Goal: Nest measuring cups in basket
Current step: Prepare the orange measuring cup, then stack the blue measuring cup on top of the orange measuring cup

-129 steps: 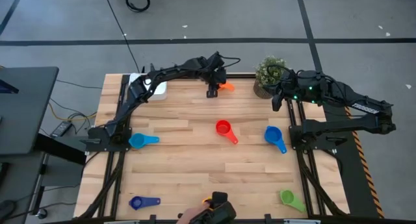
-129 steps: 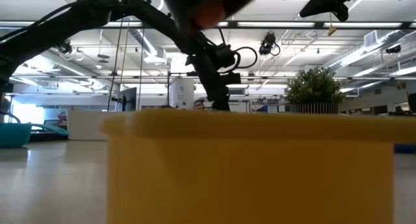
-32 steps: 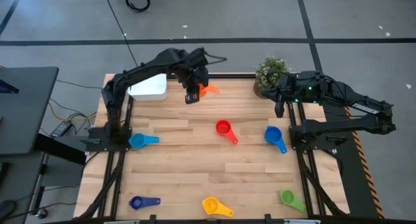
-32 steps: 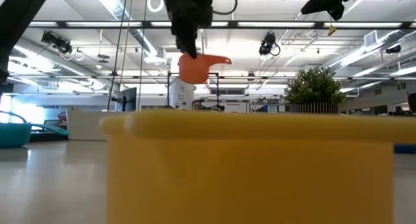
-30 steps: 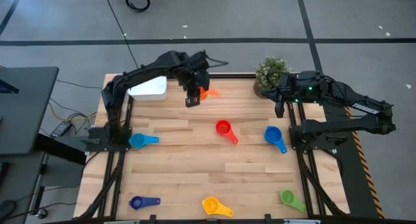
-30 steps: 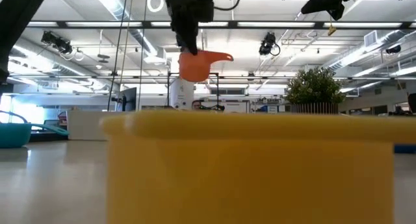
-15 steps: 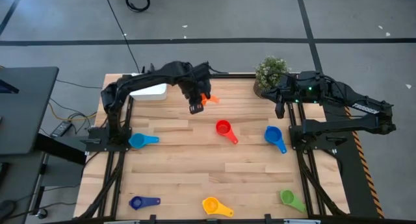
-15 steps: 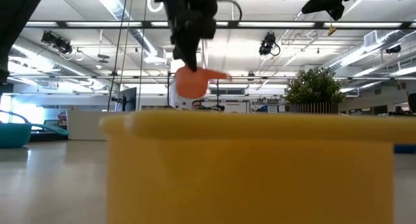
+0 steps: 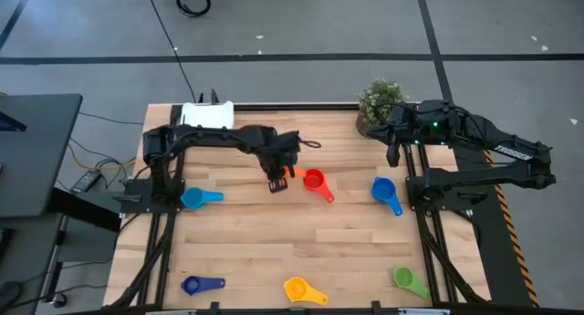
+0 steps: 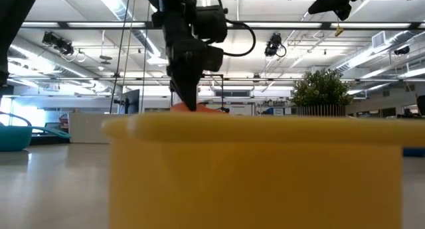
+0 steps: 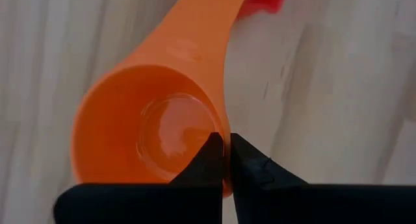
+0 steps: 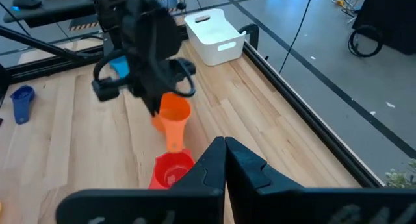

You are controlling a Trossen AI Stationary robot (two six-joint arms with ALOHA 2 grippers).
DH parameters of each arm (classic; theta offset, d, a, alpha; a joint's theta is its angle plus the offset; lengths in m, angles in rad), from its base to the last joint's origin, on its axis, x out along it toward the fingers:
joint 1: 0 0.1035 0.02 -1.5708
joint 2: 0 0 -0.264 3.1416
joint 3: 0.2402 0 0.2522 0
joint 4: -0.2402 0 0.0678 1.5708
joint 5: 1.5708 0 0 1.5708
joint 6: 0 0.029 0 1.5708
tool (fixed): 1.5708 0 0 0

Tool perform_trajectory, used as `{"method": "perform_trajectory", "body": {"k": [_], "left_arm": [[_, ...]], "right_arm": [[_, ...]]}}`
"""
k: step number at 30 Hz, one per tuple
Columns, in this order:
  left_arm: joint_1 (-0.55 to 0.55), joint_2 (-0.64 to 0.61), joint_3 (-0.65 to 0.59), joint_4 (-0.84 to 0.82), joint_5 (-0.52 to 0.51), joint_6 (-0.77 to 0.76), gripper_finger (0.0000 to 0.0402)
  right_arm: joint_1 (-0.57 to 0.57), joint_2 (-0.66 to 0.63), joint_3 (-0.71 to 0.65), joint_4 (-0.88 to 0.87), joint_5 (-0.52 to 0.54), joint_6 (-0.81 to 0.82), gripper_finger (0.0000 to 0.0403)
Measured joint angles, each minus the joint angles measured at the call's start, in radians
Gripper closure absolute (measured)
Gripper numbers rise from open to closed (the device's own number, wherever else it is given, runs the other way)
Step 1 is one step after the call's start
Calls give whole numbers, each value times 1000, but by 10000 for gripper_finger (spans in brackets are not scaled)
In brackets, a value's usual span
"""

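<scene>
At table centre, left gripper [image 9: 277, 180] pinches the rim of the orange cup [image 11: 153, 130], just left of the red cup [image 9: 314, 180]. Basket [image 9: 208, 115] sits at far left edge. Right gripper [image 9: 390, 147] waits at far right, fingers pressed together.

Grey floor [image 9: 365, 23] around table; striplights [image 10: 372, 24] on ceiling

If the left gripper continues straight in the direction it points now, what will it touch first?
The left gripper points down at the table, shut on the rim of the orange cup. Going straight on, the cup it carries would probably meet the bare wood first, just beside the red cup; the remaining gap is unclear.
</scene>
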Motion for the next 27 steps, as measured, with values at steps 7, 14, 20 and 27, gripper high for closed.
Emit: {"method": "perform_trajectory", "body": {"k": [7,14,20,27], "left_arm": [[-14,-3,-101,209,-21,-82,391],[-24,-2,-105,200,-134,-69,387],[-24,2,-108,185,-129,-27,336],[-21,2,-107,185,-130,-10,311]], "right_arm": [[0,0,0,0,0,0,393],[0,0,0,1,0,8,392],[0,0,0,2,3,8,384],[0,0,0,37,9,9,380]]}}
